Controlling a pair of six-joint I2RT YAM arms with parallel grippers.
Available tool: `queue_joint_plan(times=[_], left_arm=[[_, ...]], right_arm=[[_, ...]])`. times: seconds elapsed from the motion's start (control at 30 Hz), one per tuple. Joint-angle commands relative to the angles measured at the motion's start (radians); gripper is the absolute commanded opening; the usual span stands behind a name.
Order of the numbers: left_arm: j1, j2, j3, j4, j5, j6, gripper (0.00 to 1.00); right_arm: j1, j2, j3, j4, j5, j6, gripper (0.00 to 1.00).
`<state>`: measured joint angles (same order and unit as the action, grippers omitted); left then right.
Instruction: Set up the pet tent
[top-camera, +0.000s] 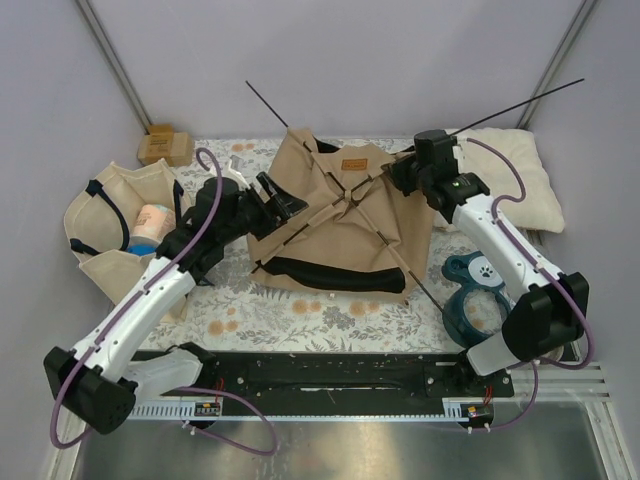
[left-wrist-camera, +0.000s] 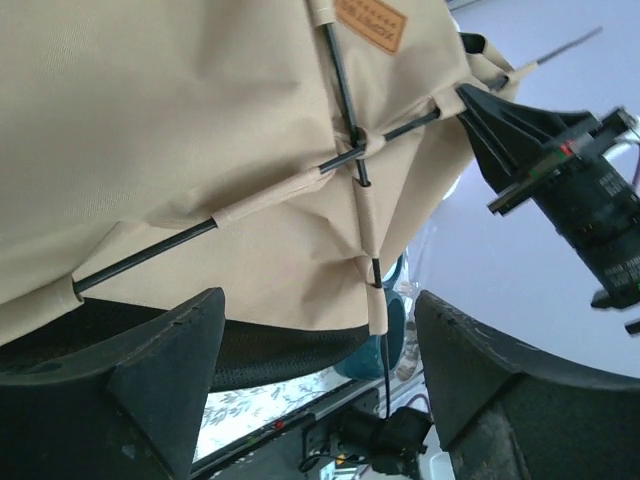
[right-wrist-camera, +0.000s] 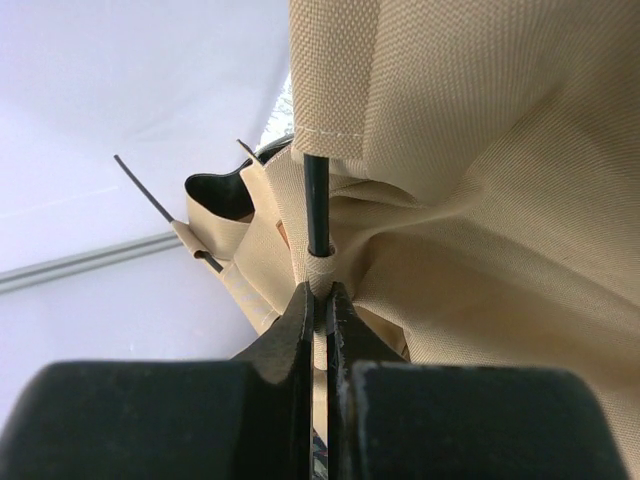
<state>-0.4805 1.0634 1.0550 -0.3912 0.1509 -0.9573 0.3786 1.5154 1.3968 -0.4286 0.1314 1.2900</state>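
Pet tent (top-camera: 335, 225) sits mid-table (top-camera: 300, 320), between the 2 arms. It's only half-raised: tan canvas slumped and creased, 2 thin dark poles (top-camera: 350, 195) crossing on top, ends poking out well past the back corners. Label patch (top-camera: 355, 165) faces up near the rear edge.

Right gripper (right-wrist-camera: 322, 310) is pinched tight on a pole just under a canvas sleeve, at the tent's right rear corner. Left gripper (top-camera: 275, 200) hovers at the tent's left side, jaws spread wide, holding nothing. Its wrist view shows canvas close ahead of the fingers (left-wrist-camera: 170, 350); whether they touch the cloth is hard to tell, prob. just apart.

Handling: light overall. Canvas is soft and floppy, so pushing or grabbing it only bunches it up. Poles look thin, smooth and springy, so they're likely to slip or twist in the pads and to whip back if let go while bent. Best hold: on a pole right beside a sleeve or near the crossing, where fabric checks sliding. Black trim edge is 2nd choice.
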Motion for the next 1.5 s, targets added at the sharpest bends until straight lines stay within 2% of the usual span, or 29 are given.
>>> queue_joint_plan(times=[0.0, 0.13, 0.27, 0.4, 0.5, 0.57, 0.63, 0.93, 0.97, 1.1, 1.2, 1.33, 1.47], left_arm=[[-0.056, 0.069, 0.051, 0.043, -0.146, -0.196, 0.78], [-0.084, 0.154, 0.100, 0.046, -0.250, -0.270, 0.70], [-0.104, 0.227, 0.178, 0.006, -0.275, -0.326, 0.66], [-0.124, 0.241, 0.191, -0.049, -0.263, -0.415, 0.66], [-0.147, 0.216, 0.189, -0.058, -0.303, -0.400, 0.66], [-0.156, 0.219, 0.209, -0.055, -0.303, -0.321, 0.65], [-0.156, 0.227, 0.215, -0.014, -0.237, -0.201, 0.63], [-0.250, 0.219, 0.163, 0.052, -0.270, 0.435, 0.62], [-0.254, 0.214, 0.154, 0.076, -0.234, 0.528, 0.63], [-0.260, 0.181, 0.123, 0.101, -0.212, 0.864, 0.70], [-0.259, 0.184, 0.149, 0.068, -0.171, 1.049, 0.73], [-0.253, 0.248, 0.229, -0.076, -0.078, 1.157, 0.73], [-0.241, 0.296, 0.240, -0.097, 0.012, 1.166, 0.65]], right_arm=[[-0.004, -0.090, -0.012, 0.047, 0.080, 0.106, 0.00], [-0.006, -0.119, -0.044, 0.063, 0.097, 0.144, 0.00], [-0.006, -0.141, -0.084, 0.086, 0.096, 0.169, 0.00], [-0.006, -0.153, -0.108, 0.116, 0.091, 0.183, 0.00], [-0.006, -0.152, -0.119, 0.146, 0.086, 0.174, 0.00], [-0.006, -0.146, -0.119, 0.146, 0.082, 0.175, 0.00], [-0.006, -0.138, -0.116, 0.146, 0.076, 0.177, 0.00], [-0.007, -0.120, -0.104, 0.151, 0.048, 0.175, 0.00], [-0.006, -0.118, -0.104, 0.151, 0.045, 0.170, 0.00], [-0.006, -0.109, -0.101, 0.152, 0.025, 0.158, 0.00], [-0.006, -0.106, -0.105, 0.154, 0.010, 0.150, 0.00], [-0.006, -0.104, -0.108, 0.152, -0.003, 0.144, 0.00], [-0.006, -0.103, -0.102, 0.156, -0.021, 0.144, 0.00]])
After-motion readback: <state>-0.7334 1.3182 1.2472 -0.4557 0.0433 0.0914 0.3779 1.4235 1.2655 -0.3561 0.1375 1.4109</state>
